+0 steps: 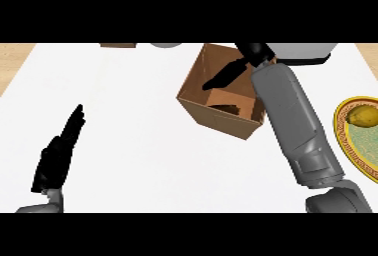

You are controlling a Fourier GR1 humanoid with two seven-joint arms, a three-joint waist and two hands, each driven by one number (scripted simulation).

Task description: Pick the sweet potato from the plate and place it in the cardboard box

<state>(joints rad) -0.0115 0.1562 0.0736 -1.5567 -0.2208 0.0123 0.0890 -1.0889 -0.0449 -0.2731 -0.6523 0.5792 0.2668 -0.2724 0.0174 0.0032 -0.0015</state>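
Note:
An open cardboard box [193, 102] stands at the upper middle of the white counter. My right forearm reaches up across its right side. The right hand [230, 72] hangs over the box's opening with its fingers stretched down-left and nothing in them. A dark brown shape [224, 107] lies on the box's floor; I cannot tell whether it is the sweet potato or a shadow. A yellow-rimmed green plate [347, 145] sits at the right edge, with a rounded yellowish item [363, 116] on its upper part. My left hand [57, 155] rests open at the lower left, fingers pointing up.
A small brown object [118, 45] and a grey round one [166, 45] peek in at the top edge. A grey block [306, 52] sits at the top right behind the box. Wooden strips border the counter's top corners.

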